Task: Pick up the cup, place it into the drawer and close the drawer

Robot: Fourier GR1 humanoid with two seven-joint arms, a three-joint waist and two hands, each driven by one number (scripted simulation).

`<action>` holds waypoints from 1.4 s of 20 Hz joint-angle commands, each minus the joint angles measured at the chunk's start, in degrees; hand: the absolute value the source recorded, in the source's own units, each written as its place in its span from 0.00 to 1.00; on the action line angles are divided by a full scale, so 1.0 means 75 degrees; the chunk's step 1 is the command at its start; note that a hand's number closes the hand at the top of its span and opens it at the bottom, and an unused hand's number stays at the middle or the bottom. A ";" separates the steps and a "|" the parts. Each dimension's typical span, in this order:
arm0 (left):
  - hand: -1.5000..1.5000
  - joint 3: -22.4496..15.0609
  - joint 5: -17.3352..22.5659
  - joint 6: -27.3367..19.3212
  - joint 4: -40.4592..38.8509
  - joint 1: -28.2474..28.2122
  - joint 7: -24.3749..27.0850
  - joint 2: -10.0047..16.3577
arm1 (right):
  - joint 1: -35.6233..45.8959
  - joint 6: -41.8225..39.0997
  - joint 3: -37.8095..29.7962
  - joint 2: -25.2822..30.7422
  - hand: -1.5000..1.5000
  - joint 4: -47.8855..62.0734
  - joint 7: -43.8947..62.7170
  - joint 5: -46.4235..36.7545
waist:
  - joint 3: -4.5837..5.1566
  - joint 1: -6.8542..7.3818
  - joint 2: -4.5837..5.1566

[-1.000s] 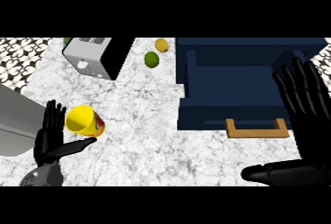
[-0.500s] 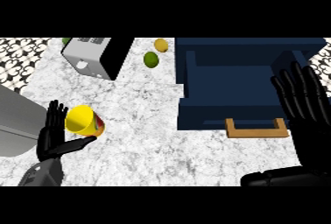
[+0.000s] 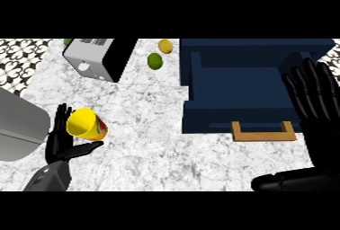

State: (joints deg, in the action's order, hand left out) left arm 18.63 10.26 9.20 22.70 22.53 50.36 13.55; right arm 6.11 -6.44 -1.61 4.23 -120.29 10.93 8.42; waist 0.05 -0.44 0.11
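Observation:
A yellow cup point(image 3: 85, 124) with a red and green side stands on the marble counter at the left, its mouth tilted toward the view. My left hand point(image 3: 61, 143) is open right beside it, fingers straight behind the cup and thumb under it, touching or nearly touching. The dark blue drawer point(image 3: 249, 83) stands pulled out at the right, with a wooden handle point(image 3: 262, 131) on its front. My right hand point(image 3: 315, 101) is open at the right edge, fingers up, over the drawer's right side.
A toaster point(image 3: 100, 58) stands at the back left. A green lime point(image 3: 154, 60) and a yellow lemon point(image 3: 165, 46) lie behind the drawer's left corner. A grey rounded object point(image 3: 19, 126) fills the left edge. Patterned tiles point(image 3: 20, 56) lie beyond the counter's edge.
My right hand has stayed about where it was along the drawer's right side. The left hand has edged a little to the right, closer to the cup, which stays put.

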 commanded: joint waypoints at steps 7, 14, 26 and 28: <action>0.00 0.0131 0.0229 0.0371 -0.0935 0.0791 0.0249 -0.0224 | 0.0377 -0.0152 -0.0599 0.0280 0.00 0.0243 0.0123 0.0529 | 0.0002 -0.0027 0.0014; 0.00 0.0146 0.0373 0.1280 -0.1163 0.0879 0.0382 -0.0351 | -0.0568 -0.0309 0.0038 -0.0039 0.00 -0.0277 -0.0273 0.0139 | 0.0007 -0.0105 0.0023; 1.00 0.0137 0.0307 0.1336 -0.0841 0.0928 0.1213 0.0091 | -0.0460 -0.0402 -0.0198 0.0084 0.00 0.0127 -0.0534 0.0128 | 0.0004 -0.0069 0.0030; 1.00 -0.0016 0.0131 0.0832 -0.0674 0.0757 0.1856 -0.0454 | 0.0419 -0.0109 -0.0362 0.0192 0.00 0.0170 0.0127 0.0259 | 0.0009 -0.0046 0.0033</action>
State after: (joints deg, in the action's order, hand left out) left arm 18.97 12.11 16.18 16.85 28.11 55.78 12.52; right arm 5.95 -7.57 -2.93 4.85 -120.02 10.40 9.11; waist 0.10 -0.81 0.31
